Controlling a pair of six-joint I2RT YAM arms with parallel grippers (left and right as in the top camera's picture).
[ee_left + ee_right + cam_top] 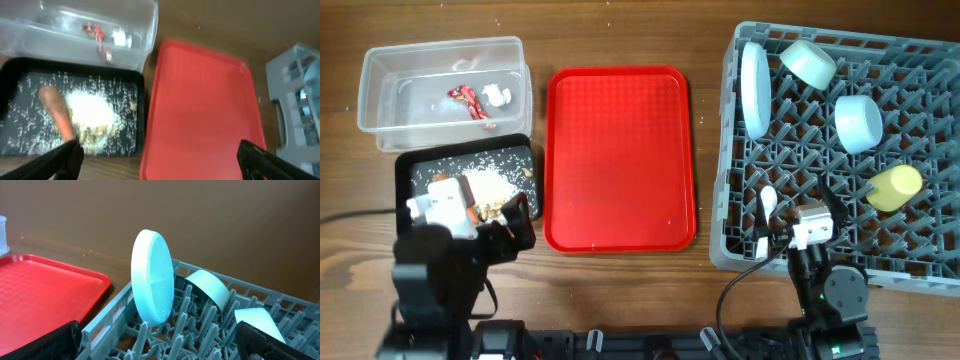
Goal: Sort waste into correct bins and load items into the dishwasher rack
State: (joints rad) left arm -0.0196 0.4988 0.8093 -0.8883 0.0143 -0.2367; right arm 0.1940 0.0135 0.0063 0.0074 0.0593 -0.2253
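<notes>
The grey dishwasher rack (930,265) holds an upright white plate (755,90), a pale green bowl (808,62), a pale blue bowl (858,122), a yellow cup (895,187) and a white spoon (767,205). My right gripper (800,218) hangs open over the rack's near left part, empty, facing the plate (152,282). A red wrapper (465,100) and a white scrap (498,96) lie in the clear tub (380,90). In the black tray (127,85) lie rice crumbs (92,112) and the carrot (55,112). My left gripper (160,162) is open and empty high over that tray.
A flat red serving tray (620,160) lies between the bins and the rack, with nothing on it. Bare wooden table (620,290) runs along the front. Both arm bases stand at the near edge.
</notes>
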